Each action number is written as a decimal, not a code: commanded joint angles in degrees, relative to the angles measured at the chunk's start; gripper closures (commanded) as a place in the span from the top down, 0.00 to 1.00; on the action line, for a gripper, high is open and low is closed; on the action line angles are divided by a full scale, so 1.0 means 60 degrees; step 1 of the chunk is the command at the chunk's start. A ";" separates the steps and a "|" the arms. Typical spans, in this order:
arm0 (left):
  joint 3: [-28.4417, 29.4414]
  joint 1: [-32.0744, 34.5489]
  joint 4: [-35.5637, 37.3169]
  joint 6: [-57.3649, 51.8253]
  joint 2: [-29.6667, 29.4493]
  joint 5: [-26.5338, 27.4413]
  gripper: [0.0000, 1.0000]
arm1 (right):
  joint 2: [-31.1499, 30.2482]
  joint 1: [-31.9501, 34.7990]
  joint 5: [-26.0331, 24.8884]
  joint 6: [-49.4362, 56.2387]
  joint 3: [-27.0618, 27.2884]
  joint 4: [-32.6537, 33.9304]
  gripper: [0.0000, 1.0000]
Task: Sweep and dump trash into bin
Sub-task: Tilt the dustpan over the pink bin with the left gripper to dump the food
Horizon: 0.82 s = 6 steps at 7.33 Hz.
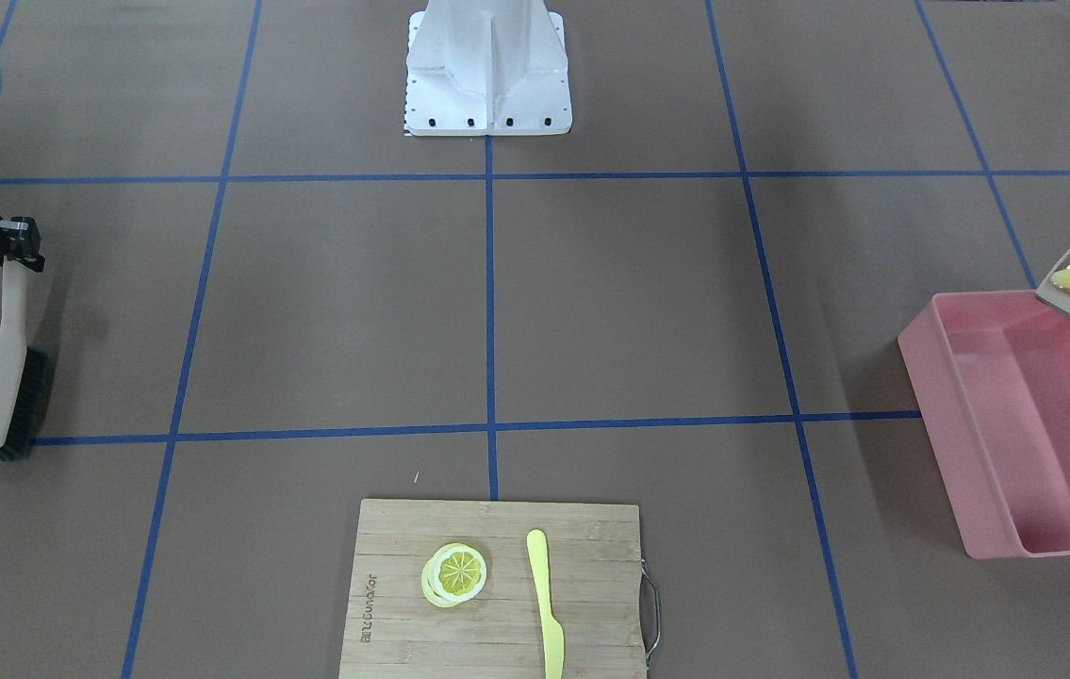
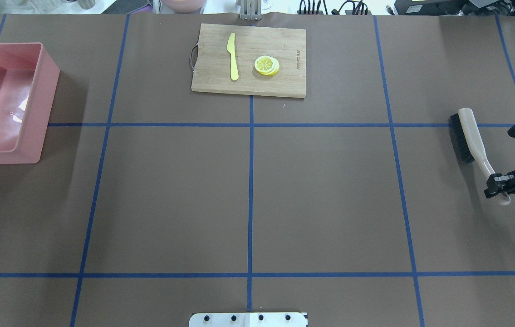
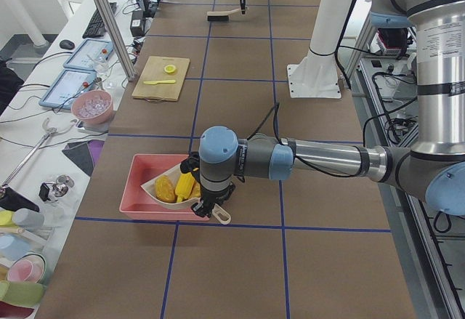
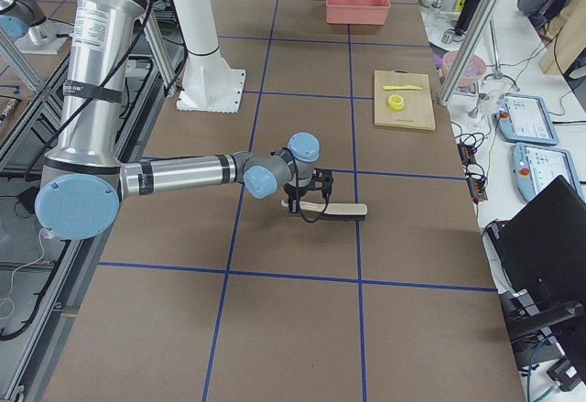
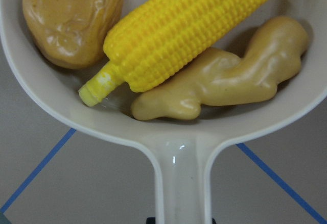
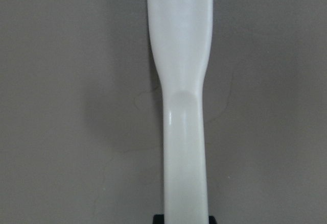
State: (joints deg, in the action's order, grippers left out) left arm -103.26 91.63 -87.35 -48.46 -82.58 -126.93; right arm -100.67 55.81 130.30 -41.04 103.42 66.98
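Over bin (image 1: 942,396), left end effector (image 3: 212,207) seemingly gripping dustpan (image 5: 181,178), ginger partly hidden in left view, right end effector (image 2: 500,184) clamping brush (image 2: 468,134).

In dustpan (image 5: 184,157) over bin (image 1: 1015,424): corn cob (image 5: 189,35), ginger root (image 5: 230,81), potato (image 5: 71,20); brush (image 1: 2,377) well apart.

The corn (image 5: 189,35) was yellow, the ginger (image 5: 230,81) tan, the potato (image 5: 71,20) glossy brown — the dustpan (image 5: 184,183) cream, the bin (image 1: 996,424) pink, the table (image 1: 638,302) brown with a blue grid.
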 commanded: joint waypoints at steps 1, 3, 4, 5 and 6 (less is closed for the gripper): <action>-0.0047 -0.0022 0.1614 -0.0870 -0.0907 0.0469 0.00 | 0.0006 0.0015 0.0007 -0.0001 0.0004 0.0027 0.60; -0.0047 -0.0037 0.2471 -0.0917 -0.1353 0.0749 0.00 | -0.0008 0.0044 0.0007 0.0101 0.0004 0.0027 1.00; -0.0090 -0.0022 0.2850 -0.1163 -0.1412 0.1185 0.00 | -0.0023 0.0102 0.0007 0.0101 0.0004 0.0027 1.00; -0.0033 -0.0022 0.3361 -0.1340 -0.1847 0.1596 0.00 | -0.0037 0.0204 0.0007 0.0116 -0.0010 0.0056 1.00; 0.0011 -0.0037 0.4019 -0.1342 -0.2272 0.1948 0.00 | -0.0038 0.0408 -0.0022 0.0130 -0.0010 0.0318 1.00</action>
State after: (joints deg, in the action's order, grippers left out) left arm -103.47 91.46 -67.70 -55.95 -93.29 -118.06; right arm -100.85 57.06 130.31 -40.37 103.40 67.61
